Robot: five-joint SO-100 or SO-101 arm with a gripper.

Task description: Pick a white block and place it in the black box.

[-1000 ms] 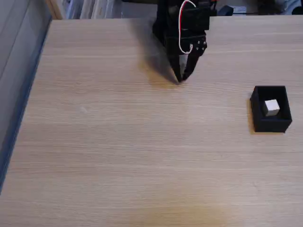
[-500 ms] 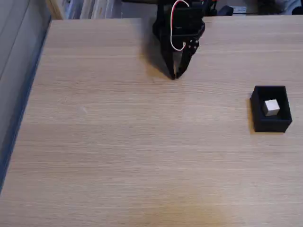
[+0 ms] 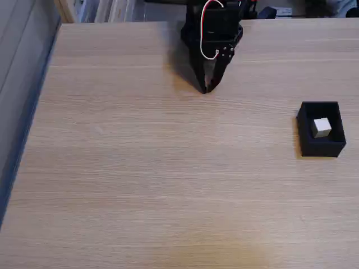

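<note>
Fixed view. The arm [image 3: 216,25] is seen at the far edge of the table [image 3: 140,168], near the top centre of the picture. It is black, with a red and a white wire looped across its front.

The gripper [image 3: 206,88] is pointed down toward the table top. The jaws are seen pressed together, the tips meeting in a point with only a narrow slit higher up between the fingers. Nothing is held between them. Whether the tips touch the wood or hang just above it cannot be told from this angle. A soft shadow is cast on the wood to the picture-left of the jaws.

The box [image 3: 321,147] is found well apart from the jaws, far to their picture-right and nearer the camera, close to the right edge of the picture. It is set flat on the table, opening upward, with thick matte black walls.

The block [image 3: 321,127] is seen inside the box, resting in the hollow. It is placed toward the middle of the hollow, a little turned against the box walls. Its top face is bright white and its sides are shaded grey. It is likewise well apart from the jaws, to their picture-right.

A grey strip is noted along the table's left edge, far to the picture-left of the jaws.
</note>
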